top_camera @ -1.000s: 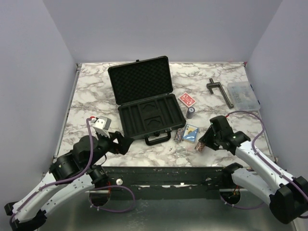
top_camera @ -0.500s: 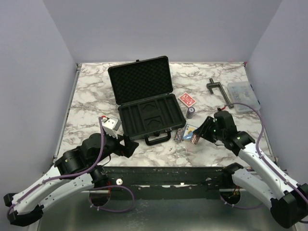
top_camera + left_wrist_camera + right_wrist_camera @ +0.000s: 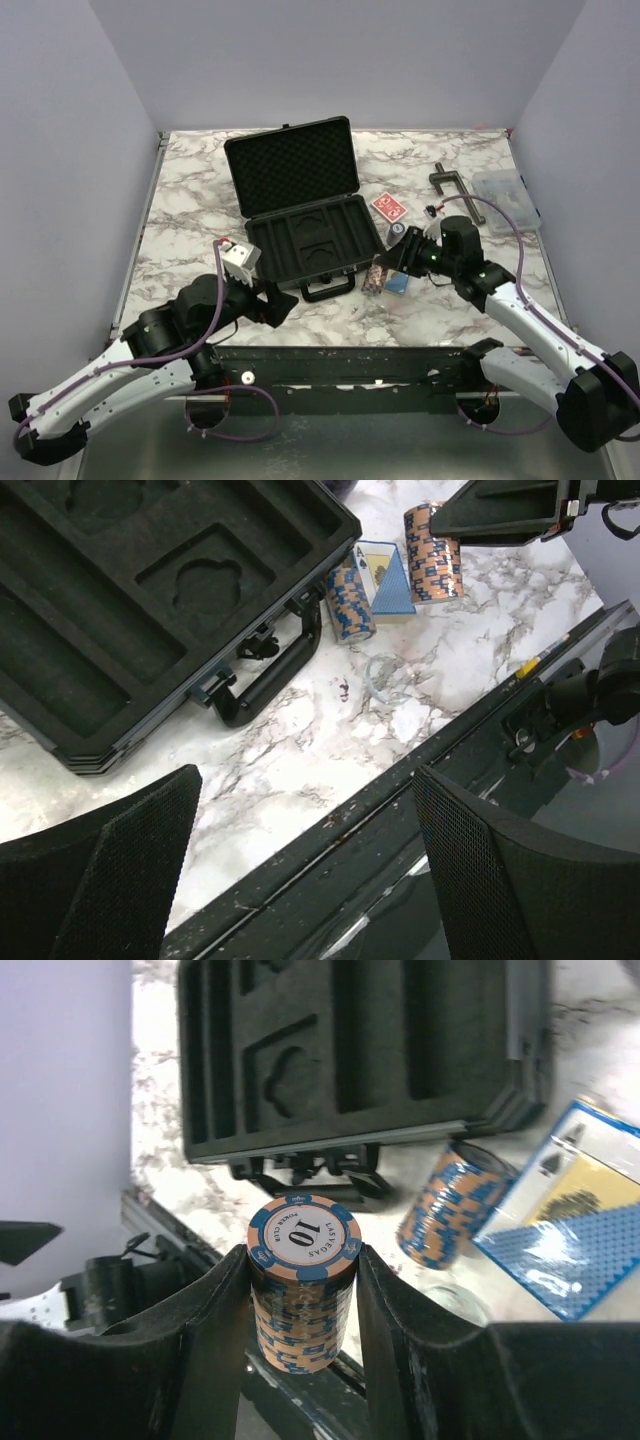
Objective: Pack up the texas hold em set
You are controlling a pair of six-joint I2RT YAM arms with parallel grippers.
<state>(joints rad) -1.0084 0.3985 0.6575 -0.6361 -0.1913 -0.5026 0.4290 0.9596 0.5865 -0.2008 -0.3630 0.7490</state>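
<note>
Marble-pattern table (image 3: 190,190), plain grey walls round it. An open black case (image 3: 300,215) lies mid-table, lid back, slotted tray bare. Off the case's front right corner the right gripper (image 3: 303,1260) is closed on a chip stack (image 3: 300,1305), one finger on each flank of the column. A second chip stack (image 3: 455,1205) lies on its side just beside that corner, touching the blue deck (image 3: 565,1250). The red deck (image 3: 389,208) sits right of the case, apart from it. Off the case's front left corner the left gripper (image 3: 305,780) is spread wide, nothing in it. Risks, as judged: the chips are pinched by their rims only, so one may slip and the column burst; fingers may foul a slot wall; a tilted stack would jam
</note>
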